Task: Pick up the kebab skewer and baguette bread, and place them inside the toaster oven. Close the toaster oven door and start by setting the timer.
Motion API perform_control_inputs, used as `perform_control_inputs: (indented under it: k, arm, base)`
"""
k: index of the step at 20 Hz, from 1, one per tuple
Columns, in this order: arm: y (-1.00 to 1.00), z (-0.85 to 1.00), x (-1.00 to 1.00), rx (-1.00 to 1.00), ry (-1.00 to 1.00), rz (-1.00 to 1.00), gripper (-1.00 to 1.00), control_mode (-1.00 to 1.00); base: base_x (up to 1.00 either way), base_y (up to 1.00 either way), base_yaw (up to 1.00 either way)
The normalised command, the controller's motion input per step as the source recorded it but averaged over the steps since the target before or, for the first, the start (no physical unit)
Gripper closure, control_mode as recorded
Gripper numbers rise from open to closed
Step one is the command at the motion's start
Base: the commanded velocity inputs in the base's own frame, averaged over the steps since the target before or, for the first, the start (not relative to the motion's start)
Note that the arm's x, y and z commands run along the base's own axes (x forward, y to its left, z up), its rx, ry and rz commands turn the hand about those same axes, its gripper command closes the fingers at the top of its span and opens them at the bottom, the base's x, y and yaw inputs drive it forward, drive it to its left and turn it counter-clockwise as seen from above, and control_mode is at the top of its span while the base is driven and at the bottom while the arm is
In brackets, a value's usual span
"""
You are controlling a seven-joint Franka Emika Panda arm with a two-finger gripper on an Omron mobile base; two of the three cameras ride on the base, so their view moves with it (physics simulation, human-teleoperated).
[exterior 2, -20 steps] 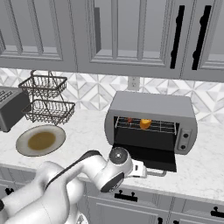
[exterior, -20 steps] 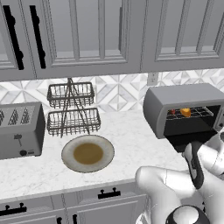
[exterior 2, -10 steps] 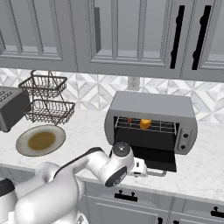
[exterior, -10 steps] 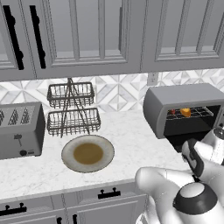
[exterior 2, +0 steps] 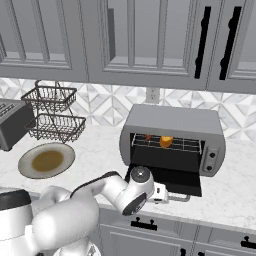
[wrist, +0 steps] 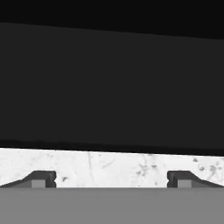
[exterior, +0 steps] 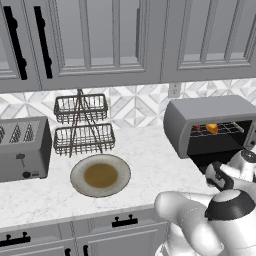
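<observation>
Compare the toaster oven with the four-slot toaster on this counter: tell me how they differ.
The toaster oven stands at the right of the counter; the four-slot toaster stands at the left end. The toaster oven opens at the front, its door dropped flat, with food on the wire rack inside; the four-slot toaster has slots on top and a lever on its front. The toaster oven is the wider box. Both are grey metal and sit on the same marble counter.

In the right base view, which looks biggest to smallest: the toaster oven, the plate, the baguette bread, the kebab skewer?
1. toaster oven
2. plate
3. baguette bread
4. kebab skewer, smallest, though barely visible on the rack.
</observation>
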Motion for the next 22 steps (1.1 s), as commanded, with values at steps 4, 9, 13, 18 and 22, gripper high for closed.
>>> perform_control_inputs:
  k: [4, 9, 13, 18, 22]
  arm:
    - [0.0, 0.0, 0.46, 0.0, 0.0, 0.0, -1.0, -1.0]
    - [0.0, 0.0, 0.19, 0.0, 0.0, 0.0, -1.0, -1.0]
    - [0.0, 0.02, 0.22, 0.0, -0.05, 0.0, -1.0, -1.0]
    - [0.15, 0.14, 0.29, 0.0, -0.16, 0.0, -1.0, -1.0]
    - [0.18, 0.33, 0.52, 0.0, -0.16, 0.0, -1.0, -1.0]
  base:
    - [0.0, 0.0, 0.0]
    - [0.0, 0.0, 0.0]
    - [0.0, 0.0, 0.0]
    - [0.0, 0.0, 0.0]
    - [0.0, 0.0, 0.0]
